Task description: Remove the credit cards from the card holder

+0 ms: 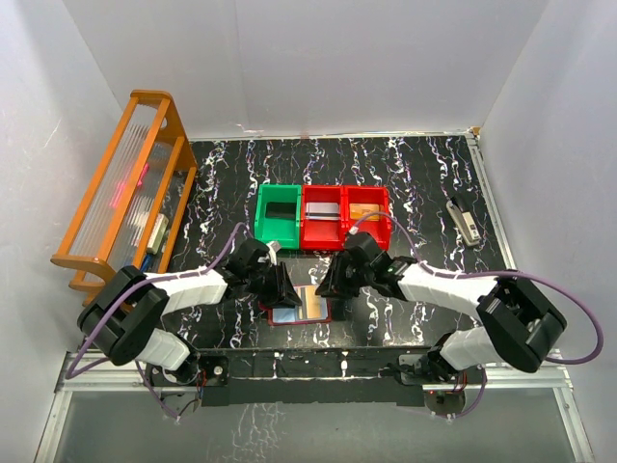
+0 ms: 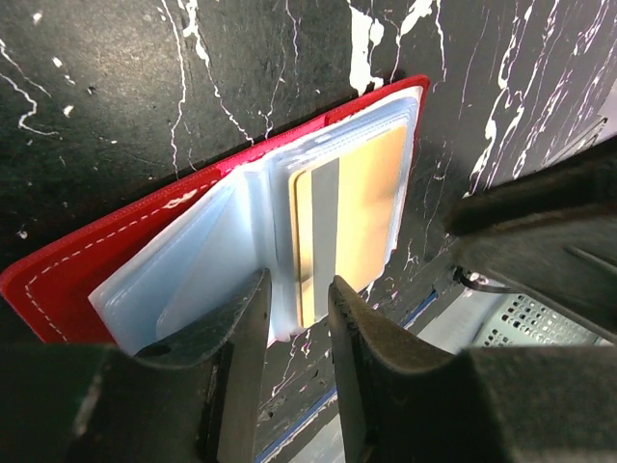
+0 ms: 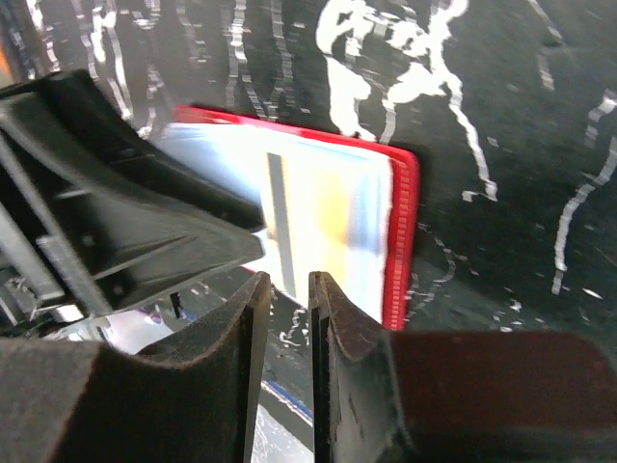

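A robotics lab cell: plain white walls (image 1: 318,68) enclose a black marbled tabletop (image 1: 424,174) on an aluminium frame (image 1: 576,429).

The card holder (image 1: 303,309) lies open on the table (image 1: 424,174) near its front edge, between the left gripper (image 1: 285,286) on its left and the right gripper (image 1: 324,280) on its right. A credit card (image 2: 352,217) sits in a sleeve on its right half. A row of bins (image 1: 322,237) stands just behind it, and a rack (image 1: 125,193) stands at the table's left edge.
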Motion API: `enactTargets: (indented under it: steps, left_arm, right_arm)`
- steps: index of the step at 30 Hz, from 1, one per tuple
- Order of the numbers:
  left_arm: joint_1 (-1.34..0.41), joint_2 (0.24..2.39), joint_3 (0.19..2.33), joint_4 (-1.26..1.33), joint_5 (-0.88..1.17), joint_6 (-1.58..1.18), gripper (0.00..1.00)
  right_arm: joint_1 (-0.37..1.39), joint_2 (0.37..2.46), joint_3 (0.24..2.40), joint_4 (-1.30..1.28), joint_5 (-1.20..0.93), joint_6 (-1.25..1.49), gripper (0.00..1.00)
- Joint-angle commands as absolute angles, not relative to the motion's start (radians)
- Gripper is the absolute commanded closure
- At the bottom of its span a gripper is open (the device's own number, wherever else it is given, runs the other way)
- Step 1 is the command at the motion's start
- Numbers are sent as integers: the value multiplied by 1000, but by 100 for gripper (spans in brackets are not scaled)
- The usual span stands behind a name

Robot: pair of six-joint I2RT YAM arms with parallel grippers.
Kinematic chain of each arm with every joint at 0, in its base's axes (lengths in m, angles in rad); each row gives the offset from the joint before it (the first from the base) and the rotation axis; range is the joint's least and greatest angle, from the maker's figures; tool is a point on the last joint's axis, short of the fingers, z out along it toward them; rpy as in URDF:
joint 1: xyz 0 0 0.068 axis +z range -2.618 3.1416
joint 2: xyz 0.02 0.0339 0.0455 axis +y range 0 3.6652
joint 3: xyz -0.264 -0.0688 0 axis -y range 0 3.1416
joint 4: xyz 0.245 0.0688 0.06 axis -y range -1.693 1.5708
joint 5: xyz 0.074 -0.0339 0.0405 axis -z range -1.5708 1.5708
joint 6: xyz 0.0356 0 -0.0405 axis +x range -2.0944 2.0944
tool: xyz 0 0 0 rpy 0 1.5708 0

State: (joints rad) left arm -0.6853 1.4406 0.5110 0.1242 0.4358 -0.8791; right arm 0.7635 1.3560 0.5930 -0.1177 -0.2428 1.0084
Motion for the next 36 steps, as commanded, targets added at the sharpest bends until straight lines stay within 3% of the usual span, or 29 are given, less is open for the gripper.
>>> enactTargets:
  steps: [1, 10, 22, 26, 32, 36]
  left_arm:
    - [-693, 1427, 482, 102, 403, -896, 70]
    - [-693, 1434, 503, 79, 400, -888, 72]
    - [-693, 1430, 480, 146, 425, -925, 72]
    - [-693, 1422, 464, 182, 428, -952, 79]
    - [-693, 1396, 462, 169, 423, -957, 100]
    - [-693, 1373, 462, 124, 397, -950, 100]
  right_arm:
    - [771, 1383, 705, -158, -317, 914, 79]
    - [785, 1483, 681, -155, -227, 967, 79]
    - [786, 1514, 547, 48, -348, 1035, 80]
    - [793, 1519, 538, 65, -344, 1055, 82]
    - [793, 1511, 516, 57, -322, 1068, 83]
    - [793, 1504, 511, 37, -298, 1068, 83]
